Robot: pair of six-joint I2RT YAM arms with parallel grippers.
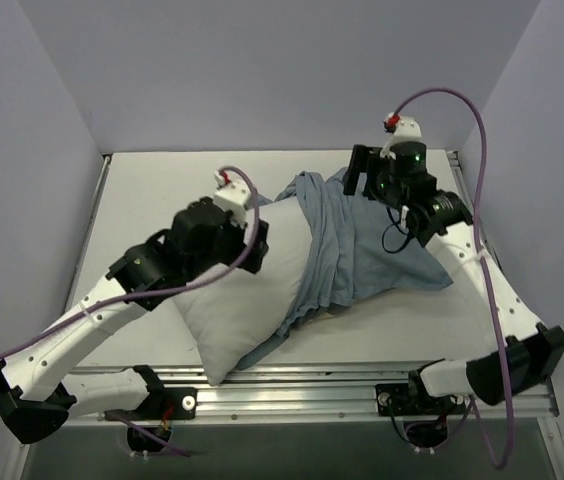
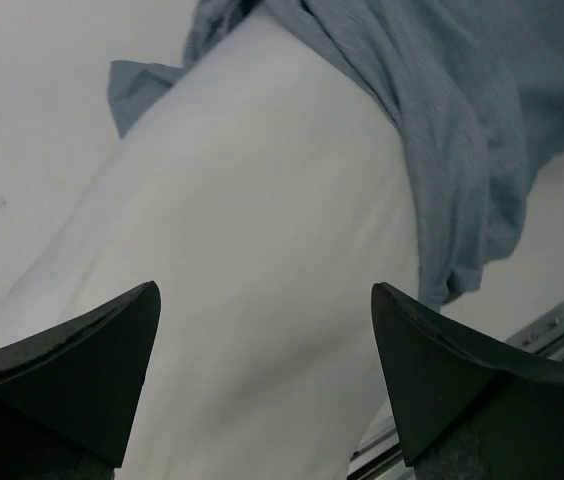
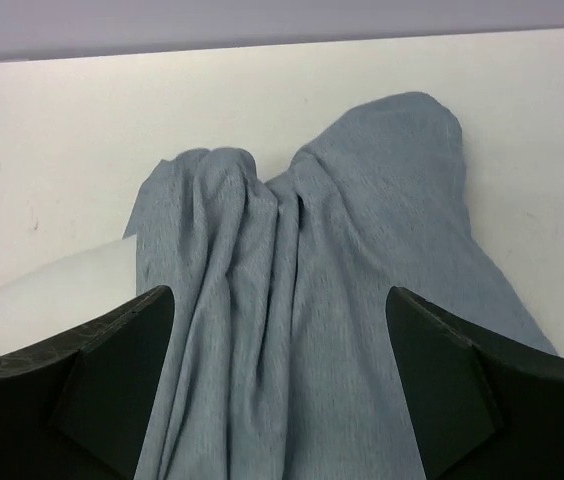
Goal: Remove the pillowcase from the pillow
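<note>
The pillowcase (image 1: 354, 248) is covering only the far right end of the pillow (image 1: 237, 305). The left gripper (image 2: 264, 287) is hovering released over bare pillow, probably to pin it; the right gripper (image 3: 279, 292), released too, over the cloth.

- The pillow (image 1: 257, 290) is lying diagonally across the middle of the table (image 1: 157, 190), blocking a straight pass.
- The pillowcase (image 1: 352, 250) is draping its far end and spreading rightward.
- Bare surface is showing far-left and near-right.

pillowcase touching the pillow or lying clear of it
Touching. The left wrist view shows the pillowcase draped across the pillow, cloth lying directly on its white surface.
</note>
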